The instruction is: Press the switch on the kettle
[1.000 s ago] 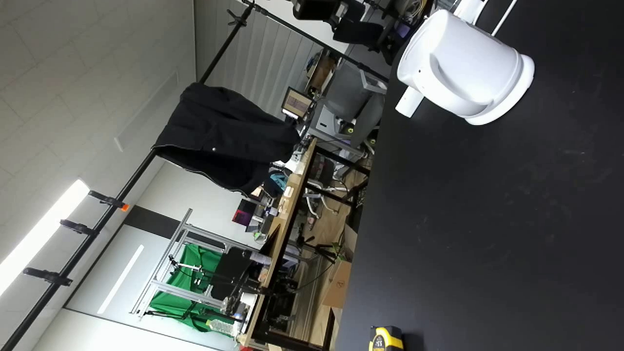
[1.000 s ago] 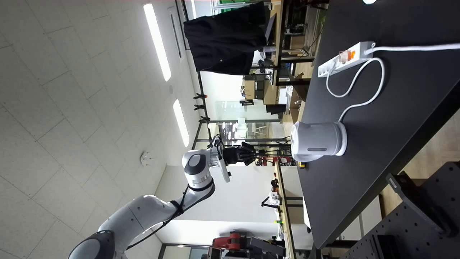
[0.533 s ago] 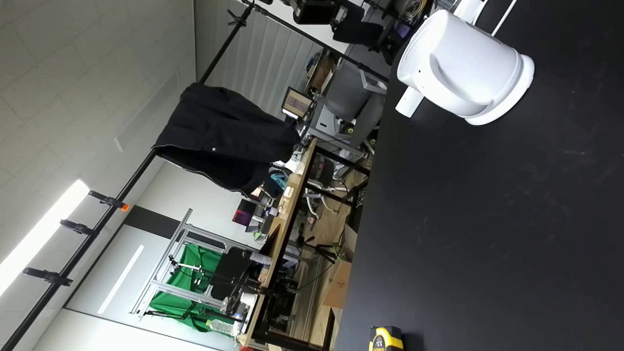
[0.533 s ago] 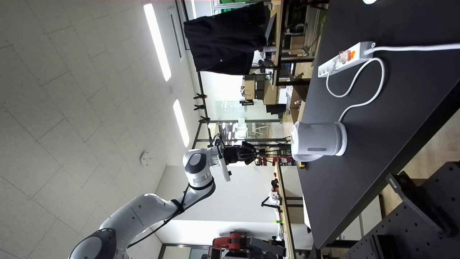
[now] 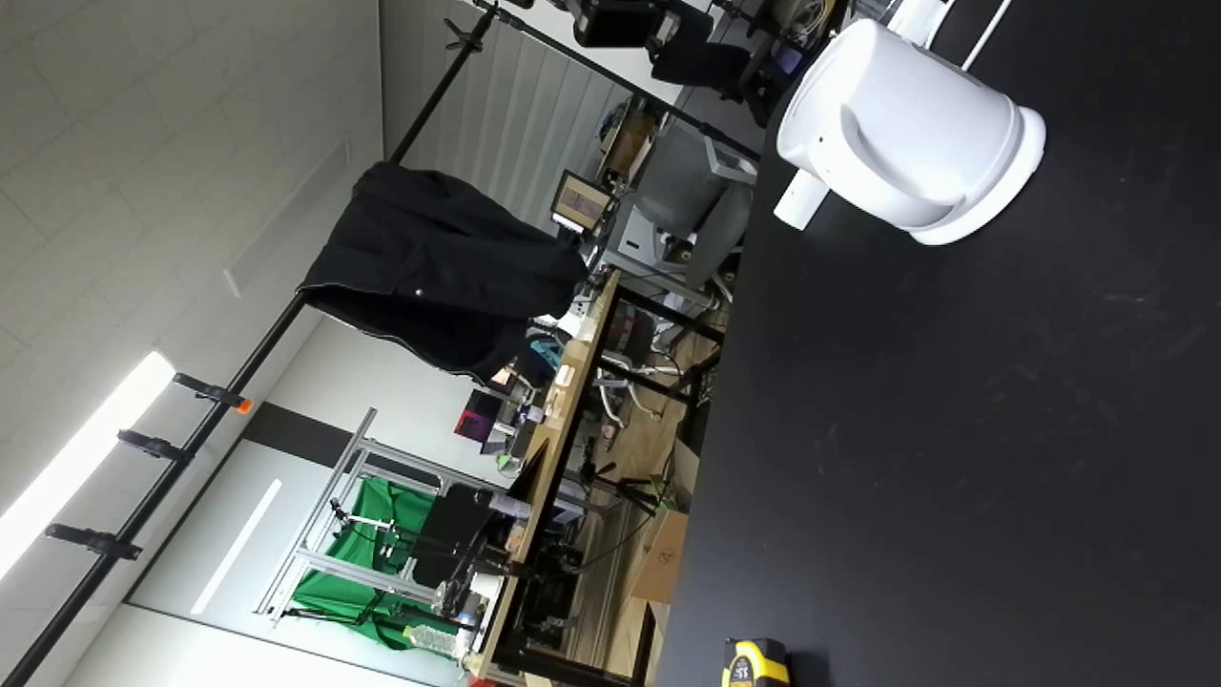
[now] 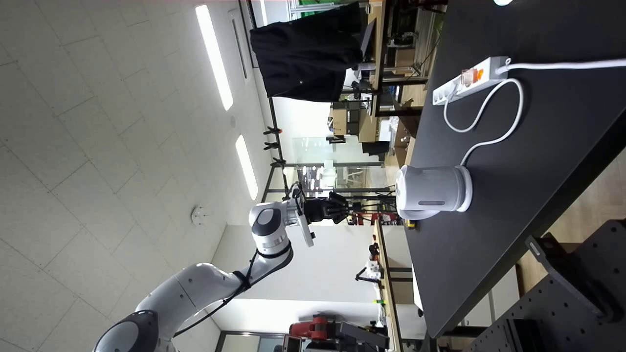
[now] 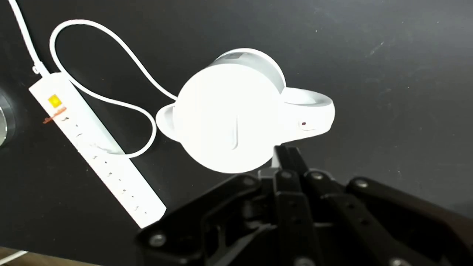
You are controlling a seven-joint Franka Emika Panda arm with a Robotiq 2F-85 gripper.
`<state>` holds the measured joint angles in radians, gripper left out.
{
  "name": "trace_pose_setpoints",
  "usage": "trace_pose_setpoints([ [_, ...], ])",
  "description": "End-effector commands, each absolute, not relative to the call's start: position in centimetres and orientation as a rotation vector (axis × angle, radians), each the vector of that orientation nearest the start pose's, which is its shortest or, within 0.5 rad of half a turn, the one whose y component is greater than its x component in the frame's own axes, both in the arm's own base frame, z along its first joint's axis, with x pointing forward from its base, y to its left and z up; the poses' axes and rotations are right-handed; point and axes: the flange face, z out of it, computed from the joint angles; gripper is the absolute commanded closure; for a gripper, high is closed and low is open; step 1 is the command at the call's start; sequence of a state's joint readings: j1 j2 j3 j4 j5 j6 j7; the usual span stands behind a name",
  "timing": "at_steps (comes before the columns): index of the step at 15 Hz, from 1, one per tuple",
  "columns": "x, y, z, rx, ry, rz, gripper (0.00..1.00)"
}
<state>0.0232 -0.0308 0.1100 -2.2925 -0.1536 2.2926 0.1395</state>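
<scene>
The white kettle (image 7: 221, 107) stands upright on the dark table. It shows in both exterior views (image 5: 925, 124) (image 6: 433, 190), which are turned sideways. In the wrist view its handle (image 7: 321, 111) points right. The switch (image 7: 308, 126), with a small dark red dot, sits on top of the handle. My gripper (image 7: 288, 149) is shut and empty, its fingertips together. In the wrist view they appear just below where the handle joins the lid. In an exterior view the gripper (image 6: 348, 208) hangs above the kettle, apart from it. The kettle's underside is hidden.
A white power strip (image 7: 111, 162) lies beside the kettle, joined by a looping white cord (image 7: 129, 55); it shows in an exterior view too (image 6: 469, 82). A yellow and black tape measure (image 5: 755, 664) lies on the table. A round metallic object (image 7: 5, 120) is at the wrist view's left edge.
The arm has shifted very slightly between the first frames and now; over the last half second it looks still. The kettle and cord have not moved.
</scene>
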Motion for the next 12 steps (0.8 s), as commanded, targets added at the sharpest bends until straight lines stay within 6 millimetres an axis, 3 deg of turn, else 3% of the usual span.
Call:
trace_pose_setpoints([
  [1,51.1,6.6,36.6,-3.27,-0.146,-0.086,1.0],
  [4,51.7,7.7,35.2,-3.296,-0.191,-0.071,1.0],
  [7,52.3,8.6,32.6,-3.351,-0.271,-0.024,1.0],
  [12,52.8,10.3,28.4,-3.384,-0.359,0.175,1.0],
])
